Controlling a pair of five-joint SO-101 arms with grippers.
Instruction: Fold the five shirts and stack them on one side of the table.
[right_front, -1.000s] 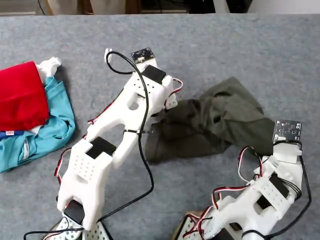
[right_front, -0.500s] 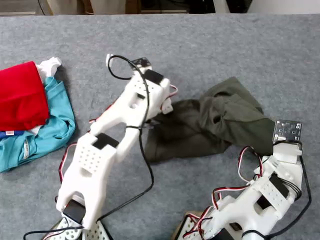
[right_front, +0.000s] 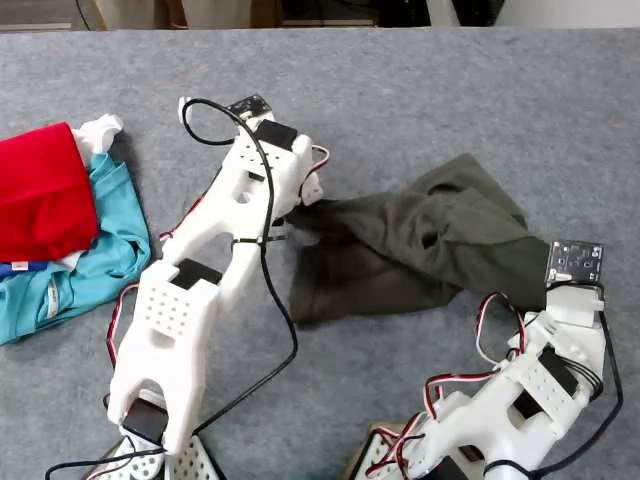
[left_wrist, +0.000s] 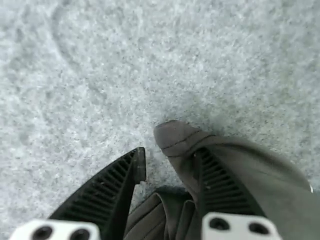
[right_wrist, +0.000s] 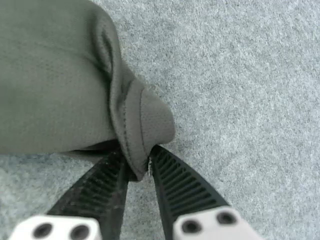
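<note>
An olive-green shirt (right_front: 420, 240) lies crumpled right of the table's middle. My left gripper (left_wrist: 170, 157) is at its left corner (right_front: 300, 212). Its jaws stand apart, with the corner of the olive shirt (left_wrist: 175, 137) draped over one finger (left_wrist: 215, 175) and folds of cloth lying low between them. My right gripper (right_wrist: 137, 160) is shut on a rolled edge of the olive shirt (right_wrist: 140, 120) at the garment's near right end, under the right arm's wrist (right_front: 574, 275). A folded red shirt (right_front: 40, 190) rests on a teal shirt (right_front: 110, 250) at the left edge.
A bit of white cloth (right_front: 100, 128) and a blue strip (right_front: 20, 267) show in the left pile. Grey carpet (right_front: 450, 90) covers the table, bare at the back and right. Both arm bases stand at the near edge.
My left arm swung left toward the pile, and the olive shirt's left corner came with it, stretching the cloth out. The right arm kept still.
</note>
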